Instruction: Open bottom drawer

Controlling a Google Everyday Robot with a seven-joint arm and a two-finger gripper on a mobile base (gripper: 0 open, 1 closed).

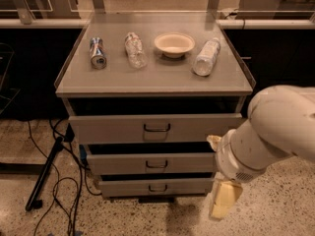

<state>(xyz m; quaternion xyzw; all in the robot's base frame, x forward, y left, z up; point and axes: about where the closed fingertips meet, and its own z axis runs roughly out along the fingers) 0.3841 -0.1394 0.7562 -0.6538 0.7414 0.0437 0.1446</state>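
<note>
The bottom drawer (153, 186) is the lowest and narrowest grey front of the cabinet, with a small dark loop handle (157, 188) at its centre. It stands slightly out, with a dark gap above it. My gripper (224, 199) hangs at the end of the large white arm (275, 132), just right of the cabinet's lower right corner. It is at about the height of the bottom drawer and apart from the handle, holding nothing that I can see.
The middle drawer (156, 163) and top drawer (156, 128) sit above. On the cabinet top (162, 77) lie a can (98, 52), a clear bottle (135, 49), a bowl (174, 44) and a second bottle (206, 56). Cables and a black stand leg (47, 173) lie on the floor at left.
</note>
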